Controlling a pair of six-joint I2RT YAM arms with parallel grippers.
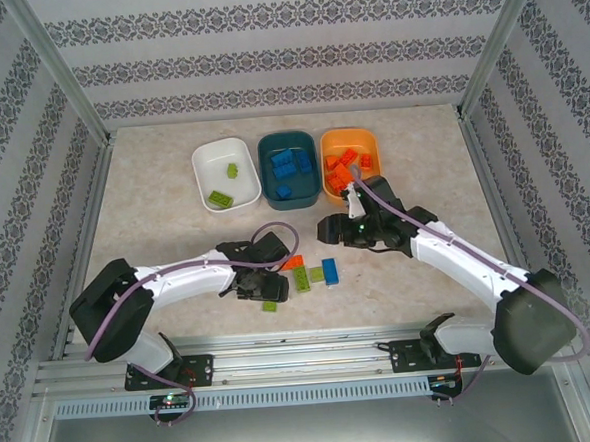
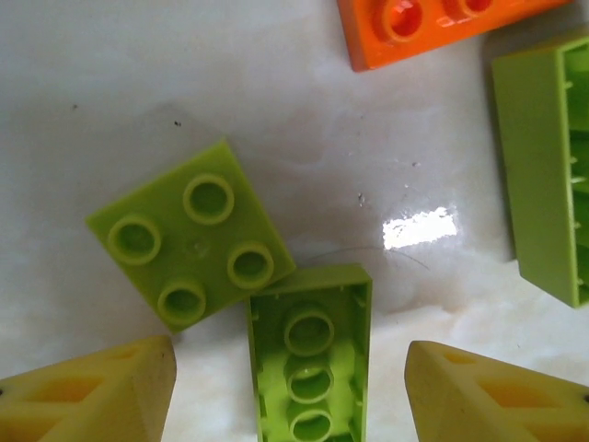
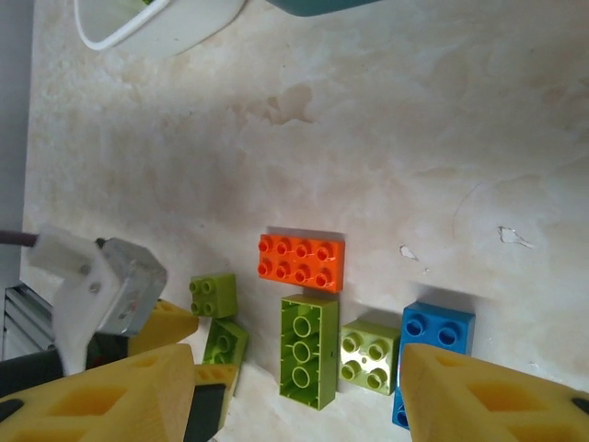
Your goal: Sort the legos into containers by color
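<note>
Bricks (image 1: 303,277) show from above in two places: some sorted into the white bowl (image 1: 203,158), teal bowl (image 1: 266,143) and orange bowl (image 1: 342,135), a few loose on the desk (image 1: 154,210) between the left claw (image 1: 259,285) and right claw (image 1: 336,229). At the left wrist, the claw stands open astride an upturned green brick (image 2: 313,322), touching neither side. We judge it light, stiff and slick, best pinched across its long walls. At the right wrist, that claw hangs open and empty above the loose bricks.
</note>
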